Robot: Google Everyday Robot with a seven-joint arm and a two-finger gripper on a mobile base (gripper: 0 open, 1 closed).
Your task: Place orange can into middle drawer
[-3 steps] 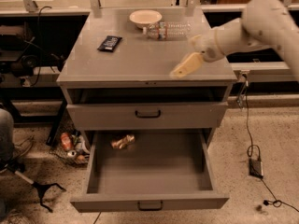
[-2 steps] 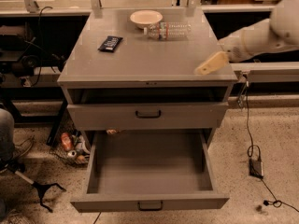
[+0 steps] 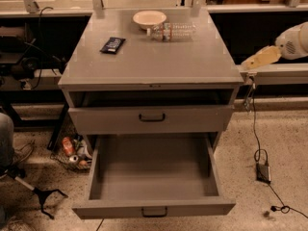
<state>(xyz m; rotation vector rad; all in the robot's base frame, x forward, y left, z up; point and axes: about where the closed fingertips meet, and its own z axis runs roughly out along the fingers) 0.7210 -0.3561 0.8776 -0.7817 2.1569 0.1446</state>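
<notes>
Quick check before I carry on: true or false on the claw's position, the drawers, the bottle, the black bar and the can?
1. The claw hangs over the cabinet top. False: it is off to the right, beyond the cabinet's edge.
2. The lower drawer is pulled out. True.
3. The clear bottle stands upright. False: it lies on its side beside the bowl.
4. The black bar lies on the top, left of the bowl. True.
5. The orange can shows in the open drawer. False: none is visible there.
</notes>
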